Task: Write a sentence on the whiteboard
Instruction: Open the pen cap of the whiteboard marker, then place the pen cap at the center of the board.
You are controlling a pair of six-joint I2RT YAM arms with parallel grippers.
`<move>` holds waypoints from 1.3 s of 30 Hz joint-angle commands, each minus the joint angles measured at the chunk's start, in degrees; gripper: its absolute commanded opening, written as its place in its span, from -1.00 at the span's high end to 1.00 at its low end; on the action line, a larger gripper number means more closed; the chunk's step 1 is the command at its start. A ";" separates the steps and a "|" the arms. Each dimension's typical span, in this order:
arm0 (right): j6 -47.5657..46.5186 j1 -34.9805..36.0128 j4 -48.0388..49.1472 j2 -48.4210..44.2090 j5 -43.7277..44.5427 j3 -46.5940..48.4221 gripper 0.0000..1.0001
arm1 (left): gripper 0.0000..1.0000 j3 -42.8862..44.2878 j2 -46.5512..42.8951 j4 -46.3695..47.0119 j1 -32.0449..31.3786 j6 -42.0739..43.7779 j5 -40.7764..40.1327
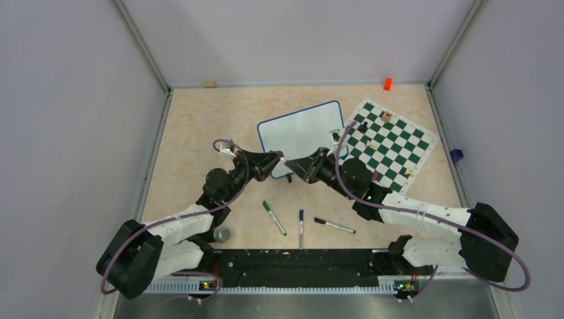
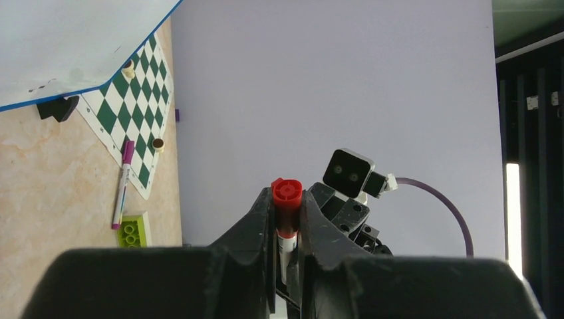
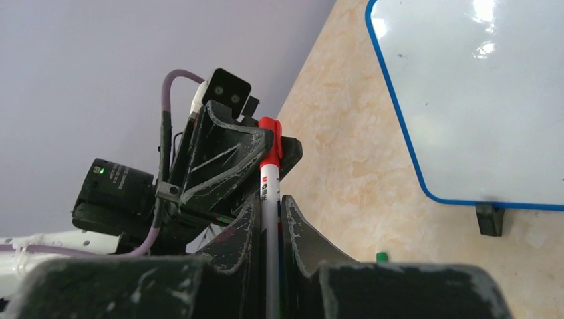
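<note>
The whiteboard (image 1: 302, 129) lies flat toward the far edge of the worktop (image 1: 199, 133), about midway along it and just beside the chess mat (image 1: 392, 143). Its face is blank, with no word of the sentence on it. By the board's near edge the two arms meet tip to tip on one red marker (image 3: 269, 199). The left end effector (image 1: 276, 161) is closed on its red cap (image 2: 286, 198), and the right end effector (image 1: 297, 164) is clamped on the white barrel. Uncapping looks like the step in hand, with all the writing left to do.
</note>
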 commanded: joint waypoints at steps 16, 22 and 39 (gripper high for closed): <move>-3.11 0.53 -31.94 -32.46 7.21 -11.80 1.00 | 1.00 -5.90 -19.92 -31.55 18.32 17.11 -6.33; -10.42 0.52 -39.52 -33.38 11.96 -8.97 1.00 | 1.00 1.69 -11.47 -52.51 19.79 27.22 -10.84; -5.08 0.44 -55.58 -15.45 6.30 6.45 1.00 | 1.00 24.19 19.17 -79.41 20.95 41.63 -6.77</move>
